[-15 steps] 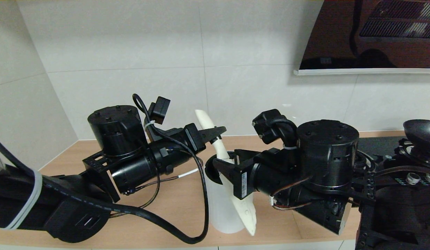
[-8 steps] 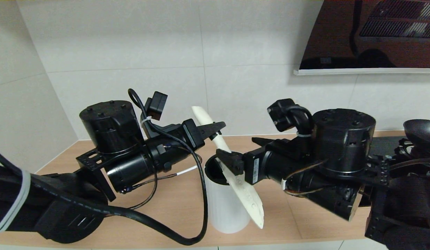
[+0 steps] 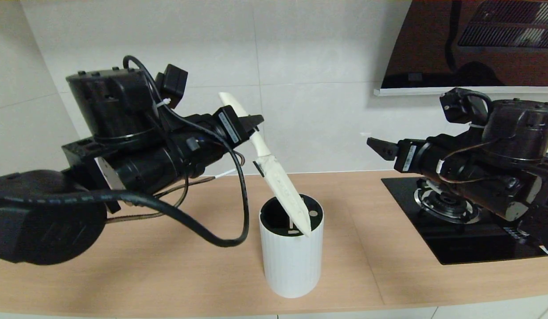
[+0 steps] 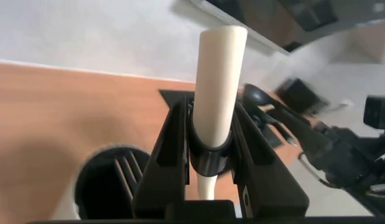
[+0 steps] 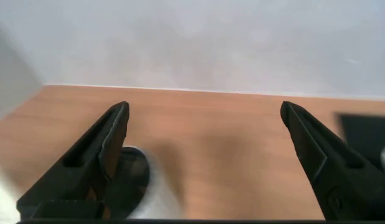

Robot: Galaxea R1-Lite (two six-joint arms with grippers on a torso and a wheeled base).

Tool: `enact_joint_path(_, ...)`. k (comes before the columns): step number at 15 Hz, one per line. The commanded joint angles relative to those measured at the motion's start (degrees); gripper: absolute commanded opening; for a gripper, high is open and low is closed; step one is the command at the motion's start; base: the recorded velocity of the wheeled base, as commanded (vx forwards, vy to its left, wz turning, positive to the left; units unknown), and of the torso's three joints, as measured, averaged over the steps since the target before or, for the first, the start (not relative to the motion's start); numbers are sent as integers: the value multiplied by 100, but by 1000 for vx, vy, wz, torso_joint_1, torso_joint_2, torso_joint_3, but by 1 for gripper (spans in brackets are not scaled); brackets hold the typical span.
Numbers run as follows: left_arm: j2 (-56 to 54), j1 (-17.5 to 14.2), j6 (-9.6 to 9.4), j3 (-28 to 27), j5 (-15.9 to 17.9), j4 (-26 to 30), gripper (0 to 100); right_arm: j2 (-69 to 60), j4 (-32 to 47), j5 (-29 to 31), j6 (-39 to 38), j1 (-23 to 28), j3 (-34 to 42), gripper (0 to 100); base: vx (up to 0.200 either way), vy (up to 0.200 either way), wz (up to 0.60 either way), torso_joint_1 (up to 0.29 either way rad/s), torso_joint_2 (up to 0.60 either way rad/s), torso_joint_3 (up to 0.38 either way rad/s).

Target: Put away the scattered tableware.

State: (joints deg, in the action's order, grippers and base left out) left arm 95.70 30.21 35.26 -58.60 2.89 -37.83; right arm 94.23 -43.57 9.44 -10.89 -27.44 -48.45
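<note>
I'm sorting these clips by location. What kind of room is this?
Most likely a kitchen: a gas hob set into the wooden counter, a hood on the tiled wall above it, and a cutlery holder.

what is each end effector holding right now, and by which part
The left end effector grips the cream-white plastic knife by its handle, blade pointing down at the white ribbed cylindrical holder. The right end effector is open, holding nothing.

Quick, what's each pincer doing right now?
Left pincer: shut on the knife.
Right pincer: open, holding nothing.
</note>
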Motion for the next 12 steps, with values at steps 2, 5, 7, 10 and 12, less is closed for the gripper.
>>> enact_joint_path(2, 28, 55, -801, -556, -640, 575, 0, 297, -38, 14, 16, 143, 142, 100, 0, 0, 0, 0, 0, 0)
enact_joint_path(5, 28, 345, -1645, -459, -1853, 276, 0, 464, -38, 50, 34, 160, 204, 100, 0, 0, 0, 0, 0, 0)
enact_joint_path(7, 28, 644, -1952, -433, -2451, 12, 0, 500, -38, 85, 43, 160, 213, 100, 0, 0, 0, 0, 0, 0)
enact_joint_path(10, 608, 1040, -2796, -424, -3778, -770, 0, 456, -46, 120, 43, 160, 230, 100, 0, 0, 0, 0, 0, 0)
enact_joint_path(12, 1021, 1180, -3253, -389, -4200, -1447, 0, 447, -46, 138, 43, 160, 309, 100, 0, 0, 0, 0, 0, 0)
